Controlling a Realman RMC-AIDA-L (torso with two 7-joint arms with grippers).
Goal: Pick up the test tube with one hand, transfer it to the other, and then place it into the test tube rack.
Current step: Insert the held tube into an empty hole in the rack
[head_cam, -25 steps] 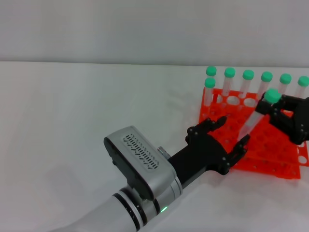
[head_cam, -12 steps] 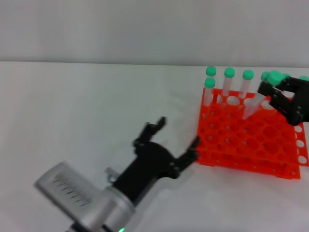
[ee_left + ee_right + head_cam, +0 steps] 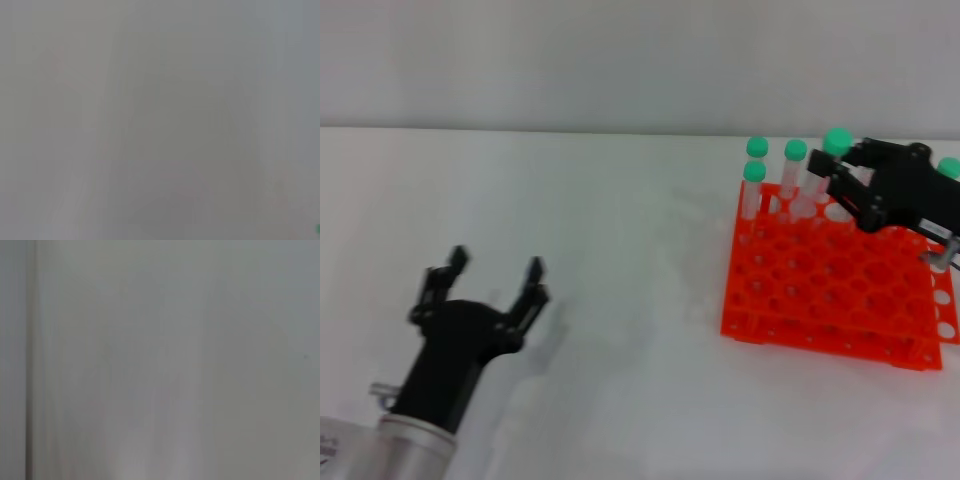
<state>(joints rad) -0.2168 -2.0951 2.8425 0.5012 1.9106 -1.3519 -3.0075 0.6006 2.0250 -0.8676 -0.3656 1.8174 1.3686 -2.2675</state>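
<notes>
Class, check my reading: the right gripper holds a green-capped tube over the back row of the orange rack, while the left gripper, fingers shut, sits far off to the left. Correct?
One error: the left gripper has its fingers spread open, not shut, as the head view shows. The rest stands: the right gripper holds the green-capped tube over the back row of the orange rack.

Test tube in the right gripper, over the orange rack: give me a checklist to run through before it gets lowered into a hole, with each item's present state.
1. Test tube held by the right gripper: ok, the fingers are shut on it just under its green cap.
2. Tube over the test tube rack: ok, it is above the back row.
3. Tube upright: not ok, it leans.
4. Tube tip lined up with an empty hole: cannot tell; the tip is lost among the tubes already standing.
5. Left gripper out of the way: ok, open, empty, over the table well left of the rack.
6. Wrist views for confirmation: cannot tell, both show nothing usable.
</notes>
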